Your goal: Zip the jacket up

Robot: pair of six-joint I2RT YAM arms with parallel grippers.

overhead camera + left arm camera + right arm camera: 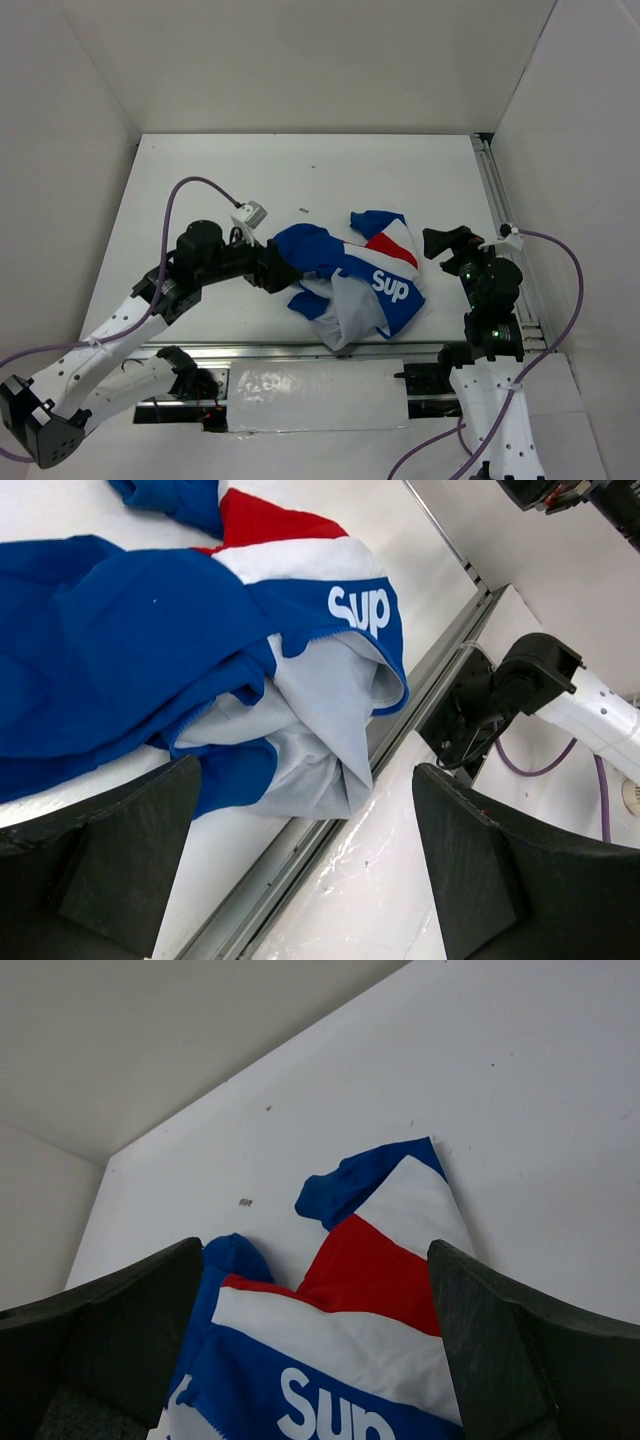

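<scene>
The jacket (352,282) lies crumpled in a heap at the middle of the white table (200,180), royal blue with red and white panels, white lettering and pale lining turned up at its near side. My left gripper (288,278) sits at the heap's left edge, open, with nothing between its fingers. In the left wrist view the jacket (150,630) fills the upper left, beyond the left gripper (305,855). My right gripper (442,246) hovers just right of the heap, also open and empty. Between its fingers the right wrist view shows the jacket (350,1310) lying below. No zipper shows.
An aluminium rail (300,352) runs along the table's near edge, with a second rail (500,220) down the right side. White walls (300,60) close in the back and sides. A small dark speck (303,209) lies behind the jacket. Purple cables (185,195) loop off both arms.
</scene>
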